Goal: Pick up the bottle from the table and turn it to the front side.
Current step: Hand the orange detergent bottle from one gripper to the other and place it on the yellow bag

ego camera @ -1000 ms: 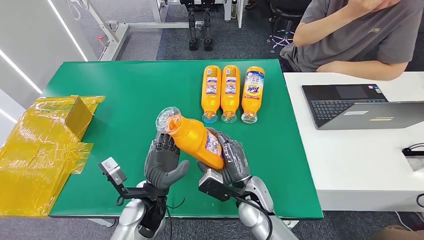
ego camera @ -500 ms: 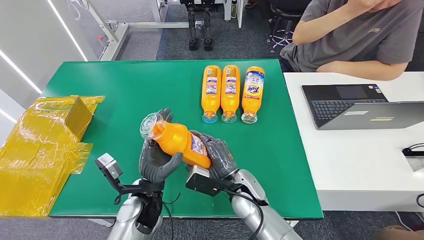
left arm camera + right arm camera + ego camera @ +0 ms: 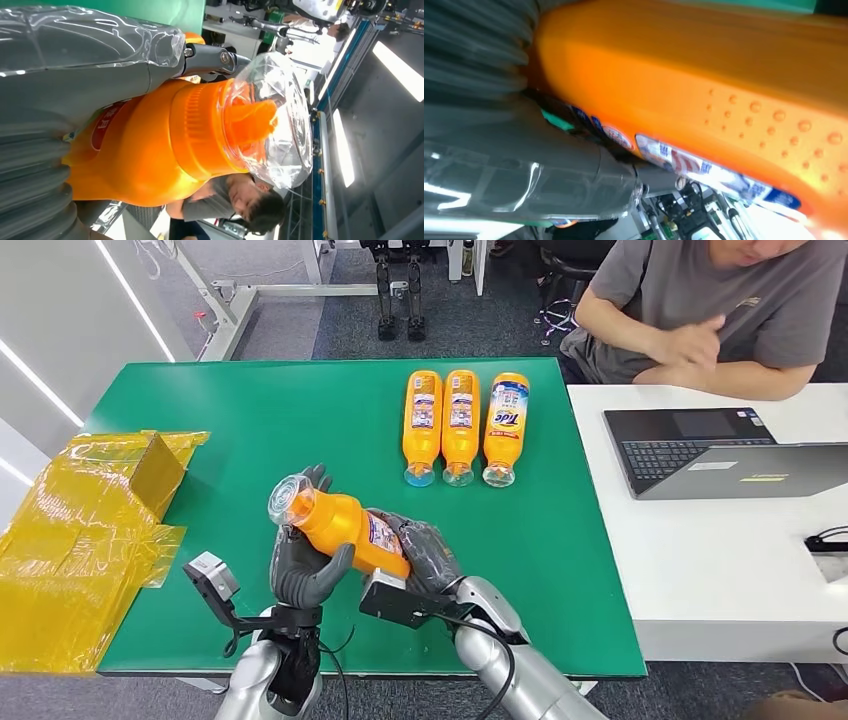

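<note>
Green-topped table (image 3: 250,430) in a workshop with grey carpet, a white desk (image 3: 720,550) abutting its right side. The orange plastic detergent bottle with a clear domed cap (image 3: 335,525) is held off the table above its near edge, lying slantwise with the cap up and to the left. The left hand (image 3: 305,565) cradles the neck end from beneath, fingers open; the right hand (image 3: 425,552) clasps the base end, its printed label partly showing. Compared with a second ago, the bottle has travelled left and lower, drawn closer to the robot's body, and both hands have gone with it. Judged from this, the pick-up is complete and the two-handed turning is under way; whether the front label now faces outward cannot be told. Beyond lie three matching orange bottles (image 3: 462,425) in a row, caps toward the robot. Crumpled yellow film over a box (image 3: 90,530) sits at the left edge. A seated person (image 3: 720,315) leans on the desk behind a dark laptop (image 3: 730,450).
</note>
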Robot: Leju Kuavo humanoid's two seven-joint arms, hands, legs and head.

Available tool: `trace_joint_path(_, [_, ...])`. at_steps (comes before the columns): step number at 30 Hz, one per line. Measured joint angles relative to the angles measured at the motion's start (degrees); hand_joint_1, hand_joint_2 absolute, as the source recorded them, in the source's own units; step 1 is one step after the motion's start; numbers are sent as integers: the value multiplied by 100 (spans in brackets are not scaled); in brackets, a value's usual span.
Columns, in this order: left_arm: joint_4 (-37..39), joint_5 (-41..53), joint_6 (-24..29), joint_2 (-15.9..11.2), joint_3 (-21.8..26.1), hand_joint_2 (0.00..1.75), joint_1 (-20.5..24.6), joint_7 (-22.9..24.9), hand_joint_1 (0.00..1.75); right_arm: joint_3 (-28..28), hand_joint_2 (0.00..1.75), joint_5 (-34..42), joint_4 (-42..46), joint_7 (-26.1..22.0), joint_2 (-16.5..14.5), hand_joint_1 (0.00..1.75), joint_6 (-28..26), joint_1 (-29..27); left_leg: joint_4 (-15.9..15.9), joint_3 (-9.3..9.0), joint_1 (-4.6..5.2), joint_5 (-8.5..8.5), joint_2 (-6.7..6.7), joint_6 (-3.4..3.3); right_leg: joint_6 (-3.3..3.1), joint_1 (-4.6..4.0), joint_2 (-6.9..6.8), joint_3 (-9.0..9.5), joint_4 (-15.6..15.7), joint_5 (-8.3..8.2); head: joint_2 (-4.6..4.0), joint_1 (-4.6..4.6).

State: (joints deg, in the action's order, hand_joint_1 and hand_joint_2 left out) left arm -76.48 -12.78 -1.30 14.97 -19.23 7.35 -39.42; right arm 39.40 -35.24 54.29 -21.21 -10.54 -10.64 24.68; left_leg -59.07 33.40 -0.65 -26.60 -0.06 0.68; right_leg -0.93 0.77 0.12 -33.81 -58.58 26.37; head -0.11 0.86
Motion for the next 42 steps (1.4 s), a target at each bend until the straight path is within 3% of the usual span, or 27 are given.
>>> trace_joint_path(10, [-2,-234,352,-60,-1,175,8,-74,0,212,175,204,-44,-166,0,175,386,29,0,0,0,0,0,0,0,0,0,0,-1,0,0,0])
trace_joint_path(21, [-2,-280,405,-89,-1,175,21,-81,0,321,175,338,-87,-171,-1,175,348,54,0,1,0,0,0,0,0,0,0,-1,0,0,0,1])
trace_joint_path(25, [-2,-274,404,-89,1,175,22,-84,175,340,175,250,-17,-96,1,175,289,18,0,1,0,0,0,0,0,0,0,-2,0,0,0,0])
trace_joint_path(42, [-64,-208,353,-87,20,175,18,-118,175,331,175,-55,168,96,10,175,25,-143,0,1,0,0,0,0,0,0,0,-2,0,0,0,1])
